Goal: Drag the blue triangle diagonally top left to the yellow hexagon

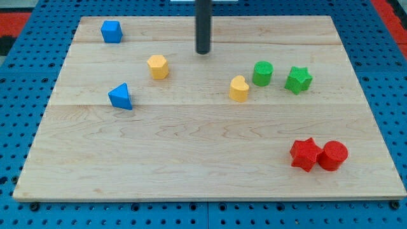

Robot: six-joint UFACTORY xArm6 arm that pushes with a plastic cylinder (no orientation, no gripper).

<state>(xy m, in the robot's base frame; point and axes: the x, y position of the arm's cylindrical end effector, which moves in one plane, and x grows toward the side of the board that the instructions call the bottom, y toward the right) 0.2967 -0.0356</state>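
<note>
The blue triangle [120, 97] lies on the wooden board at the view's left, below and to the left of the yellow hexagon [158, 66]. The two are apart. My tip [203, 51] rests on the board near the view's top, to the right of and slightly above the yellow hexagon, well away from the blue triangle. It touches no block.
A blue cube-like block [111, 31] sits at the top left. A yellow heart [239, 88], a green cylinder [262, 73] and a green star [298, 79] lie right of centre. A red star [305, 154] and a red cylinder [333, 155] touch at the bottom right. The board edge [210, 198] runs along the bottom.
</note>
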